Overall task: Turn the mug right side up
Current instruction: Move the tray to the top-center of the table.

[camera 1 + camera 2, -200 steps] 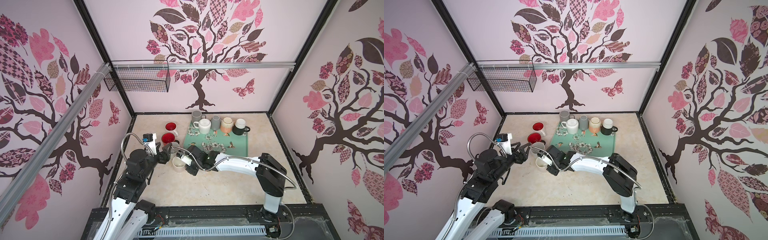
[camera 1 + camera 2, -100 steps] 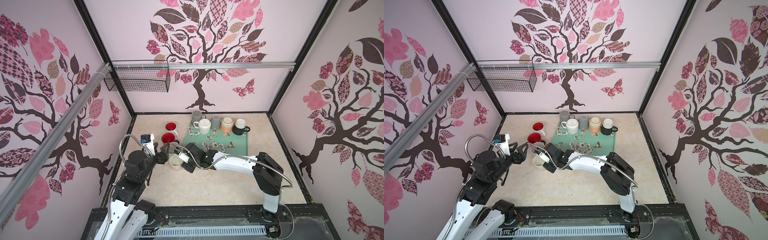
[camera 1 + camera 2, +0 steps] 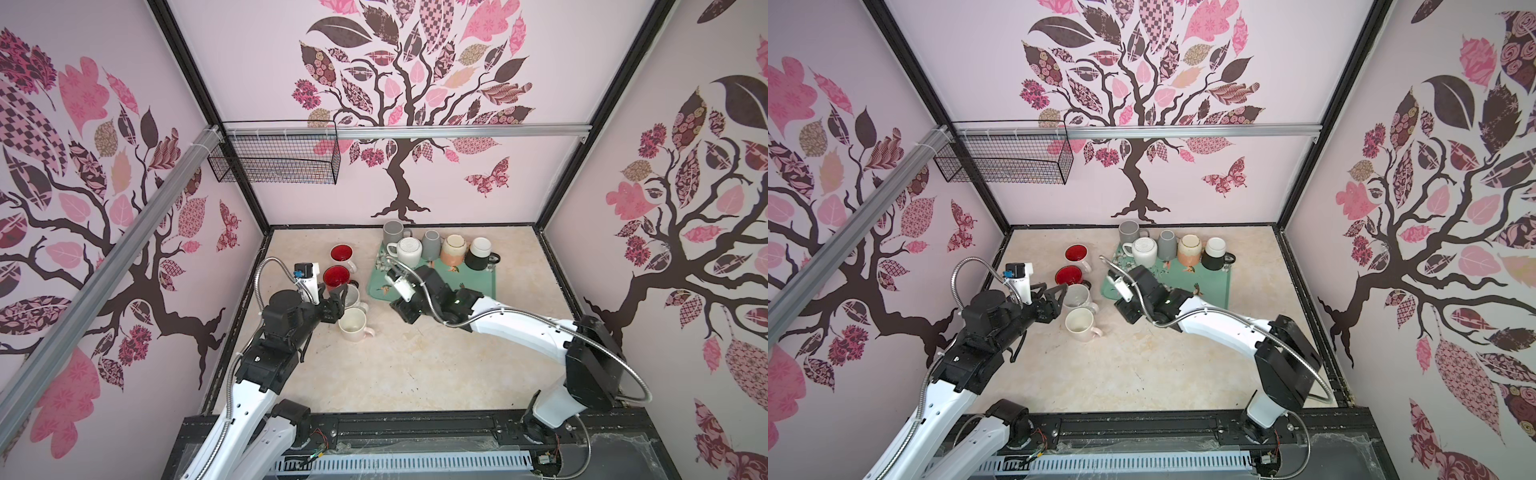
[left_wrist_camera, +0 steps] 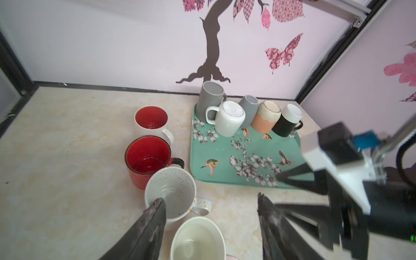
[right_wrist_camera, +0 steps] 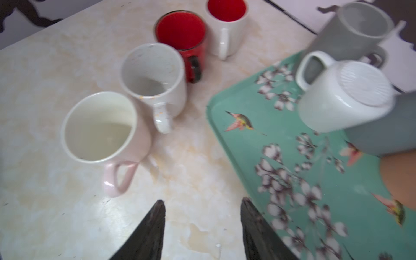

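Observation:
A pale pink mug (image 3: 353, 325) (image 3: 1080, 325) with a cream inside stands mouth up on the table, handle towards the front right, and nothing touches it. My right gripper (image 3: 401, 312) (image 5: 202, 200) is open and empty, a short way to the mug's right at the tray's near left corner. The mug (image 5: 101, 128) shows ahead of its fingers. My left gripper (image 3: 338, 296) (image 4: 211, 198) is open above a speckled white mug (image 4: 171, 193), just behind the pink mug (image 4: 198, 240).
Two red-lined mugs (image 3: 341, 252) (image 3: 336, 277) stand upright behind the speckled one. A teal flowered tray (image 3: 484, 284) holds several mugs along its far edge, among them a white one (image 3: 409, 249) with its base up. The side wall is close on the left.
My right gripper has opened, let go of the pink mug and drawn back to the right. The mug now stands alone, mouth up. The left arm has barely moved.

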`<state>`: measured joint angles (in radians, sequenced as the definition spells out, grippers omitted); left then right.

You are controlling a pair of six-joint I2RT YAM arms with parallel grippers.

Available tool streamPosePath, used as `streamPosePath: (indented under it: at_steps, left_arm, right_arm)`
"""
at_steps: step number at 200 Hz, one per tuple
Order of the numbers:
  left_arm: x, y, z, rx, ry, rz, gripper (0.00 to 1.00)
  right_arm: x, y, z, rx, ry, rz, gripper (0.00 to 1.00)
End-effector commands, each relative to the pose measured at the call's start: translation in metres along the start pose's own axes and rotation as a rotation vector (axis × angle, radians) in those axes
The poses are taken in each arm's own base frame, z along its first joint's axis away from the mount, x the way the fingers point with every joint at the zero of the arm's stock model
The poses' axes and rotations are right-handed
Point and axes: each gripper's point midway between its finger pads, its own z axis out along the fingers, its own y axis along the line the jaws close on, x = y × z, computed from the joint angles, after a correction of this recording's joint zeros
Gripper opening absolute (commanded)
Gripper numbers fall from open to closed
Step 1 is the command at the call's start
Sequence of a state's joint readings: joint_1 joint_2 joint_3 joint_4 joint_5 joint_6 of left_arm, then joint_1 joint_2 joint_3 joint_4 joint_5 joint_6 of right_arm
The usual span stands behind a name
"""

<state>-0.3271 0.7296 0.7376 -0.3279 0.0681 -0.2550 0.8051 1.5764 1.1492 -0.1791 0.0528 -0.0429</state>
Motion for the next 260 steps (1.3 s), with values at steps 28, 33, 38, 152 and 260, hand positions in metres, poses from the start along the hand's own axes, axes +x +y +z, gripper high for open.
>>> streamPosePath:
  at_steps: [28,33,38,152,260]
  left_arm:
    - [-0.018,-0.047,0.038,0.151,0.069,0.021,0.65]
    - [-0.015,-0.052,0.044,0.158,0.087,0.034,0.65]
    - [-0.014,-0.057,0.048,0.168,0.100,0.043,0.65]
    - [0.023,-0.090,0.151,0.258,0.407,0.060,0.65]
    - [0.070,-0.056,0.246,0.252,0.629,0.264,0.62]
  right_arm:
    - [0.065,-0.180,-0.033,0.395,0.075,0.510,0.57]
    - [0.074,-0.195,-0.038,0.431,0.081,0.559,0.57]
    - [0.084,-0.208,-0.042,0.467,0.087,0.603,0.58]
    - [0.238,-0.294,-0.023,0.732,0.454,0.900,0.51]
    - [0.280,-0.361,-0.082,0.859,0.474,1.078,0.31]
